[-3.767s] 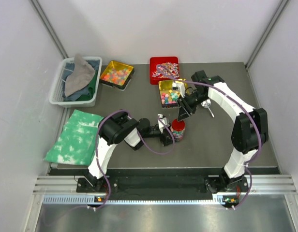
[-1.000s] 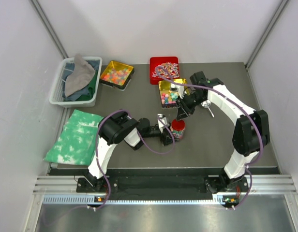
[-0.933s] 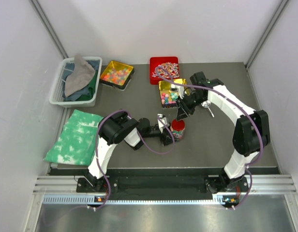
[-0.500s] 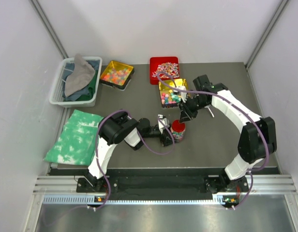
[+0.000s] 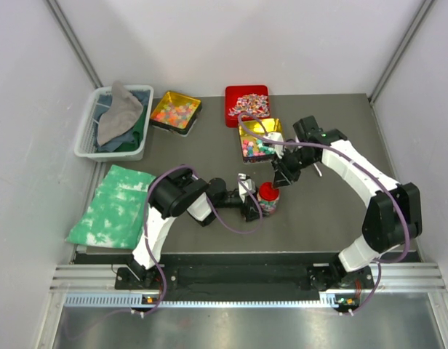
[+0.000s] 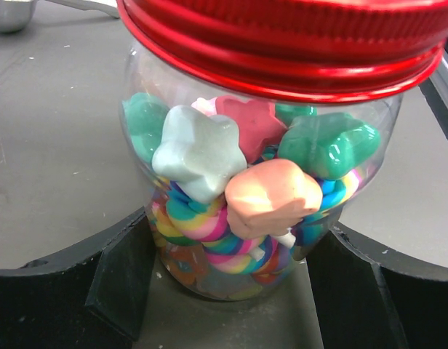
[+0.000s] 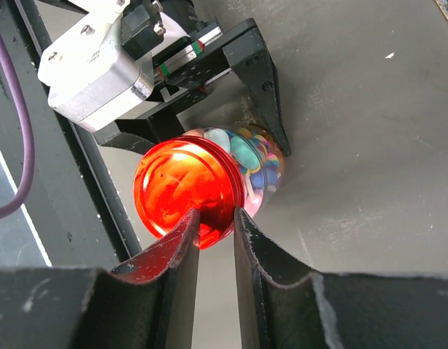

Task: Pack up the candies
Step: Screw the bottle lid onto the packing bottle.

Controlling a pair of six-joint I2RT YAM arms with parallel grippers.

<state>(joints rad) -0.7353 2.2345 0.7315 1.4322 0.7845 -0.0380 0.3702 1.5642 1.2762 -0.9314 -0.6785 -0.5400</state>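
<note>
While my left gripper (image 6: 237, 291), spread wide, clamps the jar (image 6: 209, 269) of candies (image 6: 268, 196) mid-table (image 5: 209, 149), toward its near edge, my right gripper (image 7: 215, 225), nearly closed, pinches the lid (image 7: 180, 189) onto it. I judge this the capping step, so next comes a level twist.

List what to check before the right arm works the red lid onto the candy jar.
1. Is the jar braced? The left gripper clamps it low on both sides: ok.
2. Does it stand upright on the table? ok.
3. Is the red lid held? The right gripper pinches its rim: ok.
4. Is the lid over the mouth? In the left wrist view it covers the whole top: ok.
5. Is the lid level and caught on the thread? cannot tell.
6. Are the candies below the rim, with none sticking out? ok.
</note>
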